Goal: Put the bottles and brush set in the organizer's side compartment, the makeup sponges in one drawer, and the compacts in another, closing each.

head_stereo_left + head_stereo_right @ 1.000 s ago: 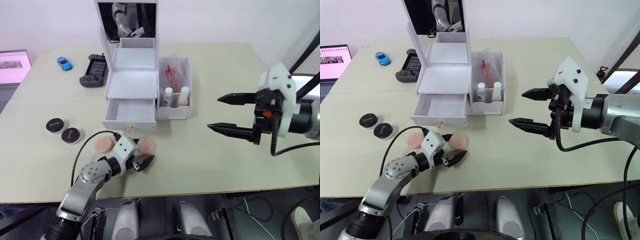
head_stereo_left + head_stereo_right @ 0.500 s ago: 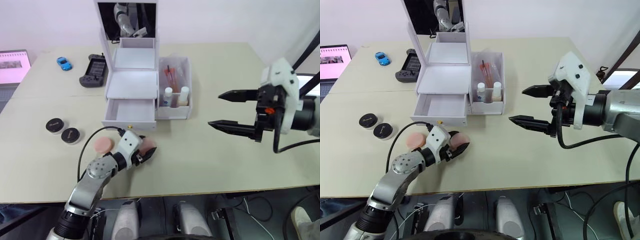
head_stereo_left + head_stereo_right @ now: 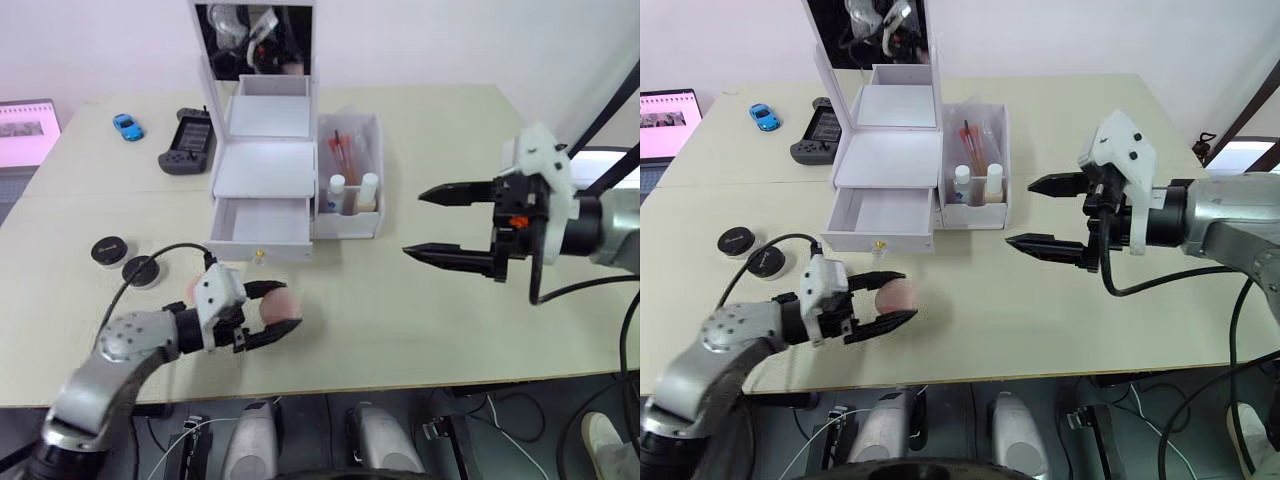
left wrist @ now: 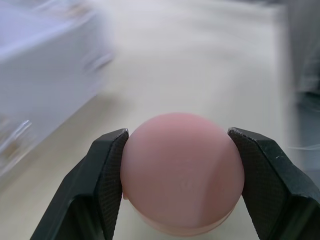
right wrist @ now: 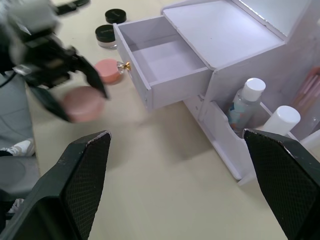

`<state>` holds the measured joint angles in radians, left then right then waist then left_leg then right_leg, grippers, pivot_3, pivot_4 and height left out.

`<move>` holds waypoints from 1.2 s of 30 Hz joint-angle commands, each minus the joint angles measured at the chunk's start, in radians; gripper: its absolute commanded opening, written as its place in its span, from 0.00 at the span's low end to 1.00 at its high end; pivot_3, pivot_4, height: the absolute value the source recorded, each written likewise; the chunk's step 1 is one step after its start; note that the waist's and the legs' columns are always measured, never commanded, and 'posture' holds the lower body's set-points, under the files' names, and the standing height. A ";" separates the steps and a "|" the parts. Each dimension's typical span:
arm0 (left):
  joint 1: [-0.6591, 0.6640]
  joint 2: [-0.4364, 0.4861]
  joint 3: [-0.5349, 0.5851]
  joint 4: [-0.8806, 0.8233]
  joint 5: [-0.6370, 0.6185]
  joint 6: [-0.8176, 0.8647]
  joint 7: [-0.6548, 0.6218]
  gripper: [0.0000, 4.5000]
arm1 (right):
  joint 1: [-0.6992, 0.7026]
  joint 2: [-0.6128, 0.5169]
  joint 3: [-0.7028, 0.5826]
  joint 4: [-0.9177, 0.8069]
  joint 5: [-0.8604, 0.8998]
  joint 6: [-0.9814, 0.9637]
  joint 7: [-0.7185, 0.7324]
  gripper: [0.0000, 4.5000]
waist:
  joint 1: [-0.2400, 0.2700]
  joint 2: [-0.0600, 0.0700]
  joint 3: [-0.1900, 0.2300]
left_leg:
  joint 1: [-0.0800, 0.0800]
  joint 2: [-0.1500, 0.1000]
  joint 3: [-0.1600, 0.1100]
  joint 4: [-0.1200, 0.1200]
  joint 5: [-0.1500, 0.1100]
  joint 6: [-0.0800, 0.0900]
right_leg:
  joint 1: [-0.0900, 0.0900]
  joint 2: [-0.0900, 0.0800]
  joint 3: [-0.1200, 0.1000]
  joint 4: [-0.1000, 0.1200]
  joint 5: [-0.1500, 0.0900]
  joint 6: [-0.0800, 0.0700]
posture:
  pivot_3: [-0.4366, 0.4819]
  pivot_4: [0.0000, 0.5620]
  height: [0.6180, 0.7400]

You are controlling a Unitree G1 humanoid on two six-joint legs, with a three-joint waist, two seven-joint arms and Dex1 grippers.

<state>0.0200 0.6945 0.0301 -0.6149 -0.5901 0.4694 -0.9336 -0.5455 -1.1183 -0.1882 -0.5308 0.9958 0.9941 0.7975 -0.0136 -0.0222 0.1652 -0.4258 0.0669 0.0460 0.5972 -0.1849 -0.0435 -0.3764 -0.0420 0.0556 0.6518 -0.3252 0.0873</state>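
On the left of the bench (image 3: 420,330), two black compacts (image 3: 124,259) lie side by side. The left gripper (image 3: 268,314) hovers above the bench front of the open drawer (image 3: 262,226); its fingers (image 4: 107,185) clamp one makeup sponge (image 4: 182,172) by its rim, one finger on either side, the round flat face turned toward the wrist camera. The second sponge (image 5: 107,71) lies flat near the drawer's gold knob. The organizer (image 3: 262,170) stands mid-bench, and its side compartment (image 3: 350,180) holds the bottles (image 3: 352,192) upright and the brush set (image 3: 341,150) behind them. To the right, the right gripper (image 3: 432,222) hangs above the bench, fingers spread wide and empty.
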 commanded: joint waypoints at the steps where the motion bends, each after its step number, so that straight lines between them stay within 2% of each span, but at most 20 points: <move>1: -0.110 0.036 0.080 -0.079 -0.214 0.105 0.005 0.59 | -0.035 0.009 -0.006 0.012 -0.015 -0.025 0.013 1.00 | 0.002 0.000 0.000 | 0.000 0.000 0.000 0.000 0.000 0.000 | 0.000 0.000 0.000 0.000 0.000 0.000 | 0.48 0.27 1.00; 4: -0.235 0.069 0.099 -0.070 -0.312 0.169 0.014 0.59 | -0.046 0.019 -0.001 0.013 -0.014 -0.029 0.021 1.00 | 0.000 0.000 0.000 | 0.000 -0.001 -0.001 0.001 0.000 0.000 | 0.002 0.001 -0.001 0.000 0.000 0.000 | 0.48 0.27 1.00; 8: -0.411 0.081 0.091 0.011 -0.342 0.224 0.052 0.59 | -0.054 0.023 -0.005 0.008 -0.004 -0.023 0.026 1.00 | 0.000 0.000 0.000 | 0.000 -0.001 -0.001 0.001 0.000 0.000 | 0.001 0.003 -0.001 0.000 0.001 0.003 | 0.48 0.27 1.00; 11: -0.521 0.083 0.075 0.096 -0.295 0.244 0.087 0.59 | -0.058 0.020 -0.012 0.007 -0.001 -0.020 0.030 1.00 | 0.000 0.000 0.000 | 0.000 -0.001 -0.003 0.002 0.000 0.000 | 0.002 0.006 -0.001 0.000 0.001 0.003 | 0.48 0.27 1.00; 14: -0.567 0.143 0.044 0.169 -0.174 0.187 0.033 0.59 | -0.071 0.020 -0.017 0.009 0.005 -0.016 0.031 1.00 | -0.004 0.000 0.000 | 0.000 0.001 -0.004 0.002 0.000 0.000 | 0.001 0.008 0.000 0.000 0.002 0.004 | 0.48 0.27 1.00; 17: -0.608 0.195 0.034 0.235 -0.105 0.186 0.022 0.59 | -0.100 0.020 -0.019 0.024 0.014 -0.011 0.038 1.00 | -0.005 0.000 0.000 | 0.000 0.002 -0.005 0.001 0.000 0.000 | 0.000 0.010 0.000 0.002 0.002 0.004 | 0.48 0.27 1.00; 23: -0.621 0.215 0.047 0.350 -0.009 0.198 0.065 0.59 | -0.192 0.041 -0.005 0.093 0.063 0.042 0.029 1.00 | -0.004 0.000 0.001 | 0.000 0.002 -0.006 0.000 0.000 0.000 | -0.002 0.011 0.000 0.004 0.002 0.004 | 0.48 0.27 1.00; 27: -0.579 0.180 0.040 0.362 0.026 0.221 0.118 0.59 | -0.234 0.050 0.026 0.122 0.030 0.039 0.035 1.00 | -0.003 0.000 0.001 | -0.001 0.003 -0.005 0.000 0.000 0.000 | -0.002 0.011 0.000 0.004 0.002 0.004 | 0.48 0.27 1.00; 31: -0.536 0.137 0.032 0.362 0.054 0.221 0.155 0.59 | -0.244 0.059 0.037 0.127 0.004 0.029 0.033 1.00 | -0.002 -0.001 0.001 | -0.001 0.003 -0.005 0.000 0.000 0.000 | -0.002 0.010 0.001 0.004 0.002 0.004 | 0.48 0.27 1.00; 36: -0.515 0.132 0.016 0.366 0.111 0.203 0.160 0.59 | -0.227 0.062 0.024 0.116 -0.006 0.032 0.034 1.00 | 0.000 -0.001 0.001 | -0.002 0.003 -0.005 0.000 0.000 0.000 | -0.003 0.010 0.001 0.004 0.002 0.004 | 0.48 0.27 1.00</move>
<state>-0.4946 0.8196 0.0487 -0.2362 -0.4999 0.6886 -0.7798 -0.7652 -1.0508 -0.1283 -0.3962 0.9944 1.0396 0.8308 -0.0141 -0.0229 0.1659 -0.4274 0.0697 0.0413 0.5975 -0.1848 -0.0435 -0.3792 -0.0316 0.0562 0.6562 -0.3234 0.0910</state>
